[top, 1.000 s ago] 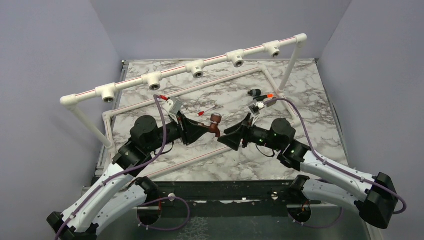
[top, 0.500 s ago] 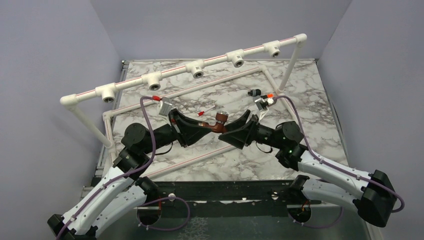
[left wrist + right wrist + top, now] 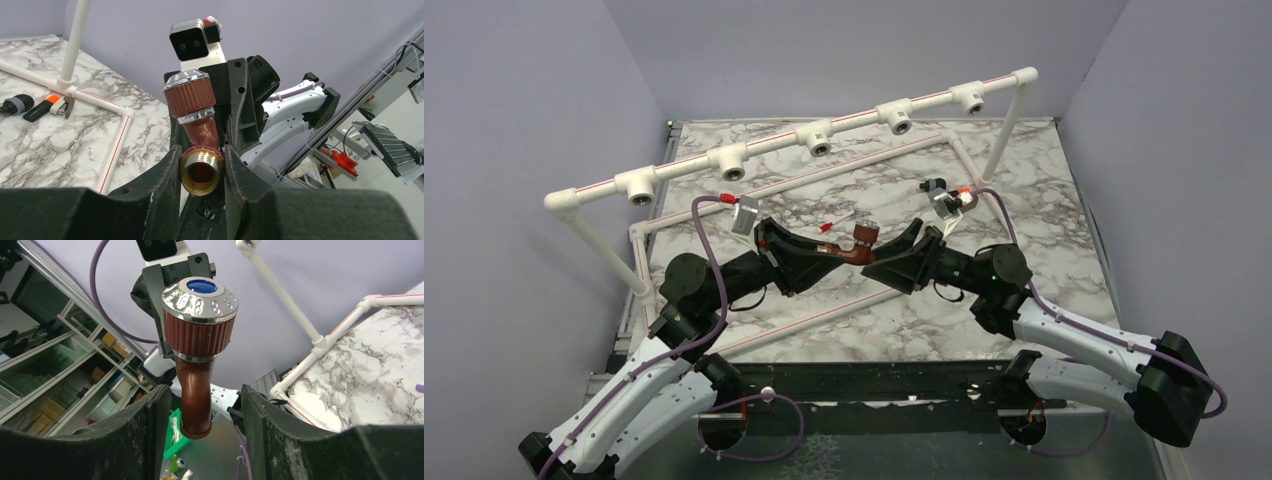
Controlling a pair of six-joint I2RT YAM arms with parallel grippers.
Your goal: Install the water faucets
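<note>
The left gripper is clamping the faucet by its brass threaded end above the surface, while the right gripper is straddling the stem, jaws wide and not touching; it should be closing squarely before the left is releasing.
</note>
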